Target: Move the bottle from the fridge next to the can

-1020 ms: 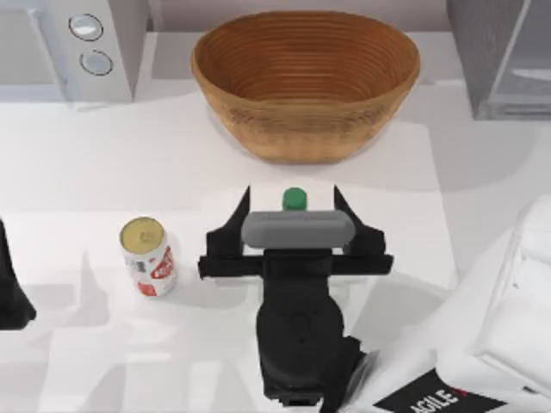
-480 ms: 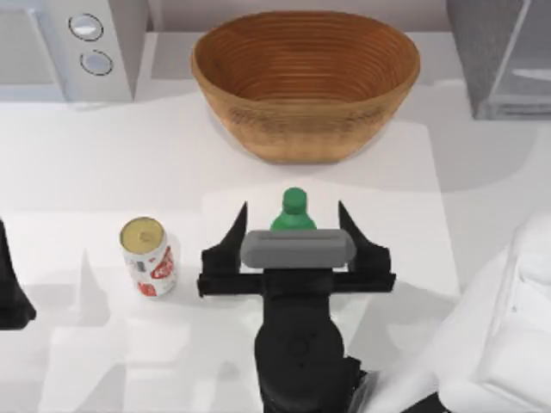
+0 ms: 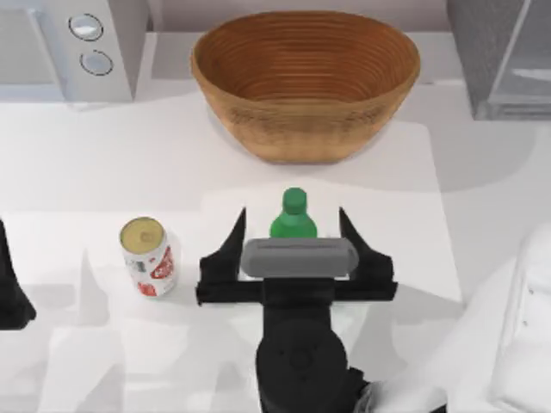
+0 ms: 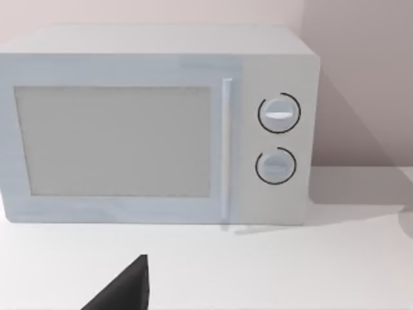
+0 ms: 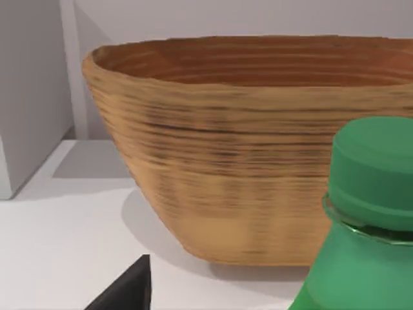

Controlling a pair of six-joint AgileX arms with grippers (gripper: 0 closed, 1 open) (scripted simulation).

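The green bottle (image 3: 293, 225) with its green cap stands upright on the white table, in front of the basket and to the right of the can (image 3: 148, 256). The can is white with red markings and a tan top. My right gripper (image 3: 292, 212) is open, its two dark fingers spread wide on either side of the bottle without touching it. The right wrist view shows the bottle (image 5: 374, 213) close up and one fingertip (image 5: 126, 289). The fridge (image 3: 482, 52) is at the back right corner. My left gripper (image 3: 10, 292) is parked at the table's left edge.
A large woven basket (image 3: 306, 82) sits at the back middle, just beyond the bottle. A light grey box with two round knobs (image 3: 77, 43) stands at the back left, and faces the left wrist camera (image 4: 155, 129).
My right gripper has drawn back toward the table's front edge with its fingers still spread. The bottle stays where it was, and more of it shows now.
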